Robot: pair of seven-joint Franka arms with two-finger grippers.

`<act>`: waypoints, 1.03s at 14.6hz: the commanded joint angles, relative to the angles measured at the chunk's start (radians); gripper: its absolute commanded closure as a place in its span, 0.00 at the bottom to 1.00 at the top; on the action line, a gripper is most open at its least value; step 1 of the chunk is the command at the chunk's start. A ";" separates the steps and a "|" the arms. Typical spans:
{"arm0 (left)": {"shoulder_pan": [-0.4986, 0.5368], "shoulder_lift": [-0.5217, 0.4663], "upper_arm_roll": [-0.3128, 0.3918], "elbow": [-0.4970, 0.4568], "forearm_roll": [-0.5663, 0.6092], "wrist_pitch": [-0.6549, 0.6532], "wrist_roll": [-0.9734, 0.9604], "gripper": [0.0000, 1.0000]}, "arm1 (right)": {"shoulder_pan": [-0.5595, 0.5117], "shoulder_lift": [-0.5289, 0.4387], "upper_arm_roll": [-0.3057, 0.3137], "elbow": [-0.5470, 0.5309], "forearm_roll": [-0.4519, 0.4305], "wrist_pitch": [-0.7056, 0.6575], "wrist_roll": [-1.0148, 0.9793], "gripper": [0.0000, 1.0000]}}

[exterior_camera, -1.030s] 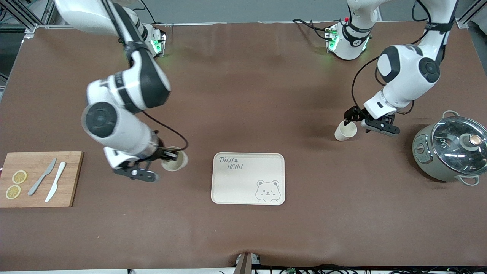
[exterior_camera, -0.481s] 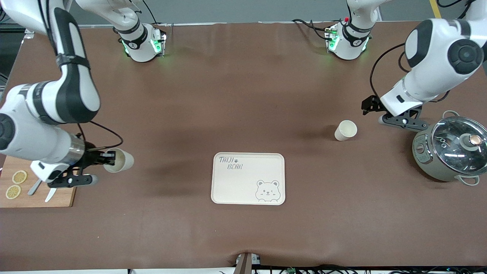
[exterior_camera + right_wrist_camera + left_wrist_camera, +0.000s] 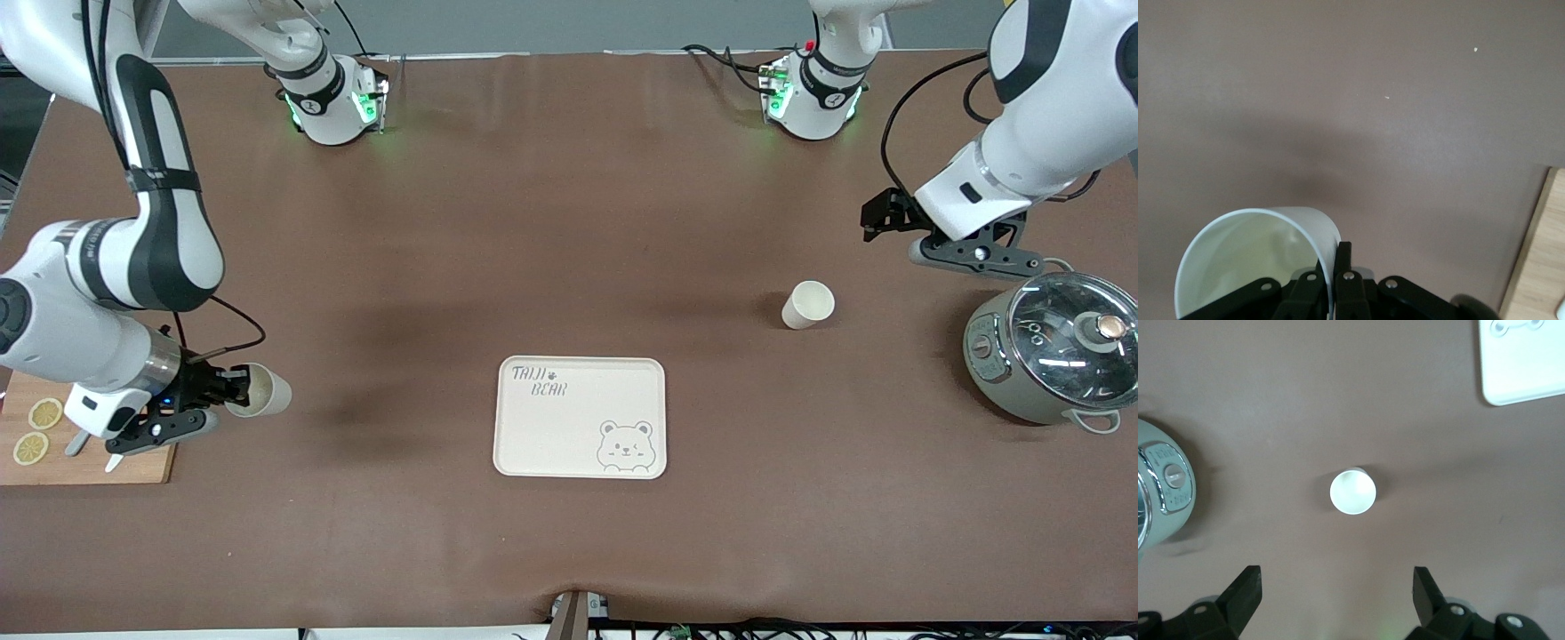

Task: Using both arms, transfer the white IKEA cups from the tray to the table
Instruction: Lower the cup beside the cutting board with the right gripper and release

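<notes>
Cream-white and handleless, one white IKEA cup [image 3: 808,305] stands upright on the brown table [image 3: 569,222], well apart from the bear-printed tray [image 3: 580,417], toward the left arm's end of the table and a little farther from the front camera than the tray. In the left wrist view this cup [image 3: 1353,492] is seen mouth-up from straight above, with nothing touching it.

The second white IKEA cup [image 3: 258,390] is up in the air in the right gripper [image 3: 233,388], tipped so its mouth faces the front camera, over bare table between the tray and the bamboo cutting board [image 3: 53,462]. The right gripper's fingers [image 3: 1341,277] are pressed together on the cup's wall at the rim, one inside the cup and one outside it.

The left gripper [image 3: 880,213] hangs over the table toward the left arm's end, above a spot beyond the standing cup as seen from the front camera. Its fingers [image 3: 1245,587] stand wide apart and hold nothing.

The tray bears the print "TAIJI BEAR" and a bear face, and carries no cup. On the cutting board lie two lemon slices [image 3: 37,430], and a knife tip [image 3: 114,462] shows from under the right arm; the rest of the board is hidden by that arm.
</notes>
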 commanded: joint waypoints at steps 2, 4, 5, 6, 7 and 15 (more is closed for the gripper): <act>-0.081 0.012 0.099 0.147 0.010 -0.088 -0.018 0.00 | -0.003 0.025 0.008 -0.077 0.008 0.148 -0.021 1.00; -0.147 0.021 0.162 0.219 -0.013 -0.099 -0.021 0.00 | -0.013 0.058 0.009 -0.076 0.008 0.187 -0.027 1.00; -0.153 0.044 0.163 0.268 -0.024 -0.099 -0.028 0.00 | -0.021 0.072 0.008 -0.076 0.008 0.203 -0.034 1.00; -0.153 0.068 0.163 0.331 -0.026 -0.116 -0.029 0.00 | -0.032 0.089 0.010 -0.074 0.008 0.219 -0.046 1.00; -0.158 0.101 0.163 0.380 -0.027 -0.154 -0.029 0.00 | -0.036 0.103 0.010 -0.073 0.008 0.231 -0.053 1.00; -0.282 0.150 0.333 0.483 -0.012 -0.251 -0.015 0.00 | -0.058 0.191 0.008 -0.073 0.006 0.331 -0.054 1.00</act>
